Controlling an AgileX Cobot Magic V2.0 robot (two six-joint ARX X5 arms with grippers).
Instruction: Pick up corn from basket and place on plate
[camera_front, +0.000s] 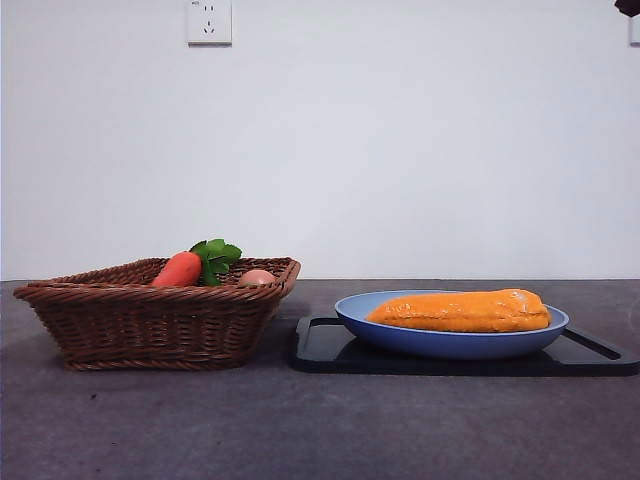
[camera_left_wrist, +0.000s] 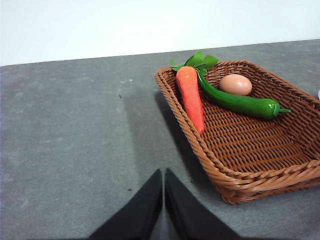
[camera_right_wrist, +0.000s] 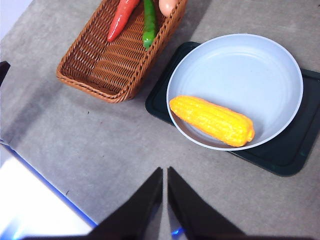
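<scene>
The orange-yellow corn (camera_front: 460, 311) (camera_right_wrist: 212, 120) lies flat in the light-blue plate (camera_front: 450, 344) (camera_right_wrist: 240, 65), near one rim. The brown wicker basket (camera_front: 150, 320) (camera_left_wrist: 250, 165) (camera_right_wrist: 100, 70) stands left of the plate and holds a carrot, a green pepper and an egg. My left gripper (camera_left_wrist: 163, 175) is shut, hovering over bare table beside the basket. High above the table, my right gripper (camera_right_wrist: 164, 172) is shut with nothing in it, looking down on plate and basket.
The plate rests on a flat black tray (camera_front: 320, 345) (camera_right_wrist: 280, 155). In the basket lie a red-orange carrot (camera_left_wrist: 191, 95) with green leaves, a green pepper (camera_left_wrist: 240, 103) and a brown egg (camera_left_wrist: 235, 84). A black arm tip (camera_front: 628, 6) shows at the top right corner.
</scene>
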